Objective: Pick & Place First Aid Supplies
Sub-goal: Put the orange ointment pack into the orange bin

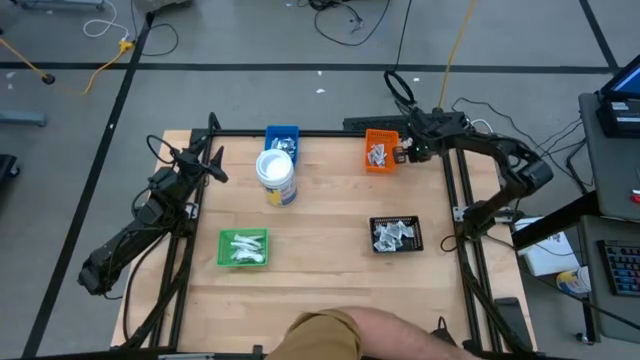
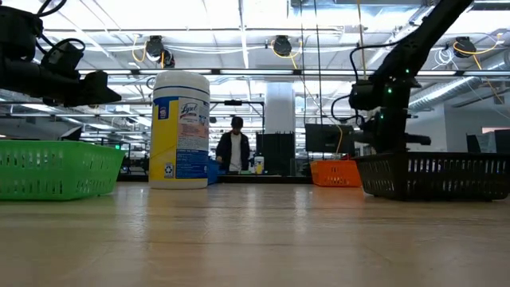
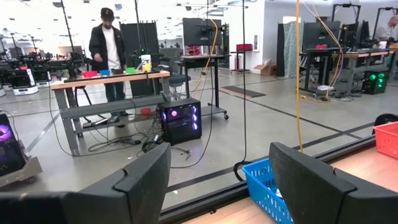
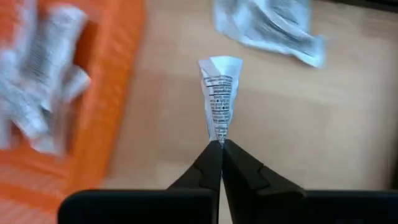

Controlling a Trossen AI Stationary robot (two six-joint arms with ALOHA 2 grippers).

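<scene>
The wooden table (image 1: 320, 270) carries four small baskets and a tub, with both dark arms reaching in from its sides. The left arm lies along the table's left edge, its left gripper (image 3: 219, 186) raised near the far-left corner with the fingers spread wide and nothing between them; past them the left wrist view shows the blue basket (image 3: 267, 186) and a person (image 3: 109, 53) standing at a bench in the room beyond. The right arm bends in from the right edge to the far side, where the right gripper (image 4: 221, 146) hangs just beside the orange basket (image 1: 380, 150), its fingers pressed together and pinching the tip of one small white packet (image 4: 219, 93) printed with dark lines, which stands up from the fingertips over bare wood. Another crumpled packet (image 4: 270, 25) lies on the table close by, and more packets (image 4: 46, 68) rest in the orange basket. The white Lysol wipes tub (image 1: 276, 176) stands upright just in front of the blue basket (image 1: 282, 138). The green basket (image 1: 244, 248) at front left and the black basket (image 1: 396, 234) at front right each hold a heap of white and silvery first aid supplies (image 1: 242, 247). A person's bare leg and brown shorts show at the table's near edge.
</scene>
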